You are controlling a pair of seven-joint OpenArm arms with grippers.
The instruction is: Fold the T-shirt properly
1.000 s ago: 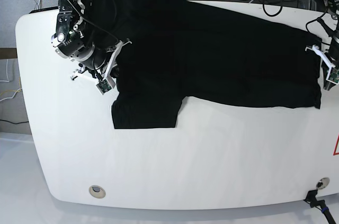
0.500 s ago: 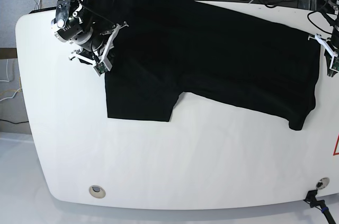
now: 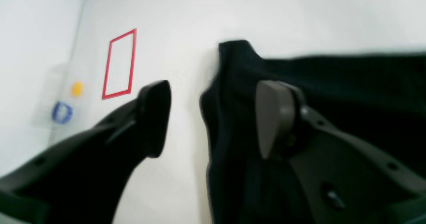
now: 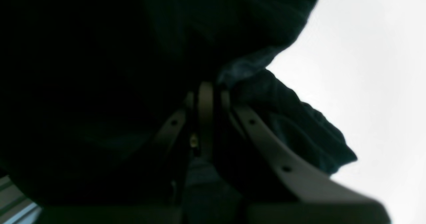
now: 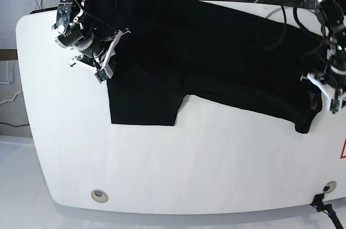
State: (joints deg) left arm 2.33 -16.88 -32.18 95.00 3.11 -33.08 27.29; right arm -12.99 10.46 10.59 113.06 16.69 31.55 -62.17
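1. Shirt [image 5: 216, 61] lies spread black along the table [image 5: 178, 169] far edge
2. Right gripper [image 4: 204, 97] jaws clamped on cloth at the far-left corner
3. Left gripper [image 3: 213, 117] jaws apart, straddling the right-edge hem
4. Soft, limp, light; likely sags, so grip hems or corners

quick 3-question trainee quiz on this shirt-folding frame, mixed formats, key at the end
1. True or false: the left gripper is clamped on the T-shirt.
2. The right gripper is: A) open over bare table B) shut on shirt fabric C) out of view.
3. Fill in: the outline taped on the table, seen from the left wrist, is ____ in colour.

Key: 1 false, its jaws stand apart by the shirt's edge; 2 B; 3 red.
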